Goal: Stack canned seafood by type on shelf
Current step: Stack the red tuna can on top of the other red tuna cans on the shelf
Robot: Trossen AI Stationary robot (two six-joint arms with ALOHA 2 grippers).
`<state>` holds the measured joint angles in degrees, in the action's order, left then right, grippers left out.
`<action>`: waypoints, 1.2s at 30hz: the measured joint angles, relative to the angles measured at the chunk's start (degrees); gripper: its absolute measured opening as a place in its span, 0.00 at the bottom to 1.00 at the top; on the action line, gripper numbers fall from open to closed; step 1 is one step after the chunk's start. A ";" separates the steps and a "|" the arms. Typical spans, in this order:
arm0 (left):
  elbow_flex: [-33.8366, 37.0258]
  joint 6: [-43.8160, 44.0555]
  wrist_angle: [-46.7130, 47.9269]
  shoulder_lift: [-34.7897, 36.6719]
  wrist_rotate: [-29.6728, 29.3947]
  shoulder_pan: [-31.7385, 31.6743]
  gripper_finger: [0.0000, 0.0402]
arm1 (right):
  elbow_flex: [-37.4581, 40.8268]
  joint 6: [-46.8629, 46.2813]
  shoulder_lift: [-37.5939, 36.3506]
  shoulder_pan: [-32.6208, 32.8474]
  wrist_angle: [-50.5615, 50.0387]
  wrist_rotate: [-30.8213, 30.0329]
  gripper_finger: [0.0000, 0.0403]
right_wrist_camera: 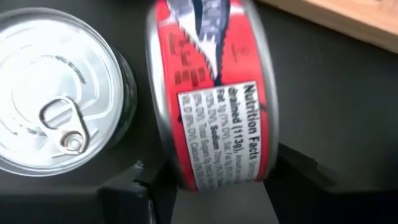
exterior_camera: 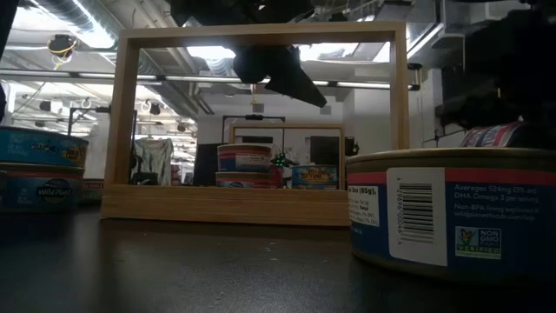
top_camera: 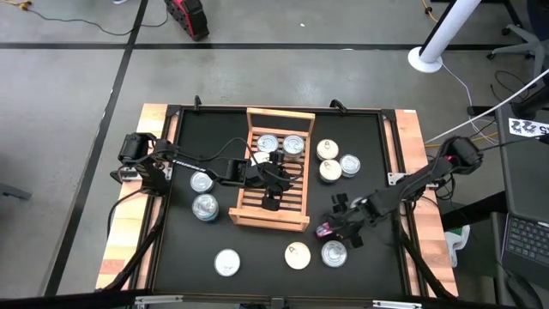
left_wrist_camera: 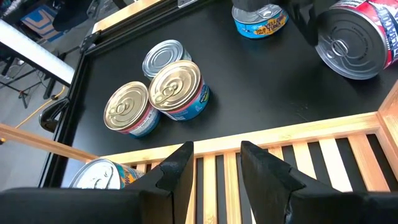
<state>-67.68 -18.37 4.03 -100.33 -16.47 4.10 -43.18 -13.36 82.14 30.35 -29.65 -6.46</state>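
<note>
Your landmark is the wooden shelf [top_camera: 273, 172], lying in the middle of the black table [top_camera: 257, 249]. Three tins [top_camera: 280, 144] already sit at its far end. Over its slats hangs the left gripper [top_camera: 269, 190], jaws spread and empty.

Just off the shelf's near right corner, the right gripper [top_camera: 336, 225] has its jaws pinching a red-labelled tin [right_wrist_camera: 211, 99] across its curved wall, held on edge. Beside it on the table rests a silver-lidded tin [right_wrist_camera: 59, 90]. Three more tins [top_camera: 333, 161] cluster right of the shelf's far end, two [top_camera: 202, 194] lie to its left, and two [top_camera: 262, 258] sit nearer than it.

Expect these tins to be rigid, dense and slick-walled. Grip across the side wall, squarely, since a smooth label may slide.
</note>
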 joint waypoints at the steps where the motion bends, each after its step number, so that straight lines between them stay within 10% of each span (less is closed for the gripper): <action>1: 0.00 0.00 0.00 0.00 0.00 0.00 0.32 | 0.00 0.12 0.32 0.00 0.00 0.00 0.49; 7: 0.00 -0.02 -0.62 0.00 -0.02 -0.01 0.32 | 0.00 0.18 0.49 0.00 0.15 -0.79 0.32; 22: 0.00 1.01 -3.96 0.00 -2.23 0.00 0.33 | -7.31 -1.62 0.49 -3.25 -12.96 -14.54 0.34; 36: 0.00 2.86 -5.35 0.00 -4.83 0.00 0.66 | -13.26 6.82 0.49 -17.44 -16.13 -25.07 0.33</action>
<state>-67.68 -15.51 -1.32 -100.33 -21.30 4.10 -56.44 -6.54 82.63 12.91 -45.78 -31.53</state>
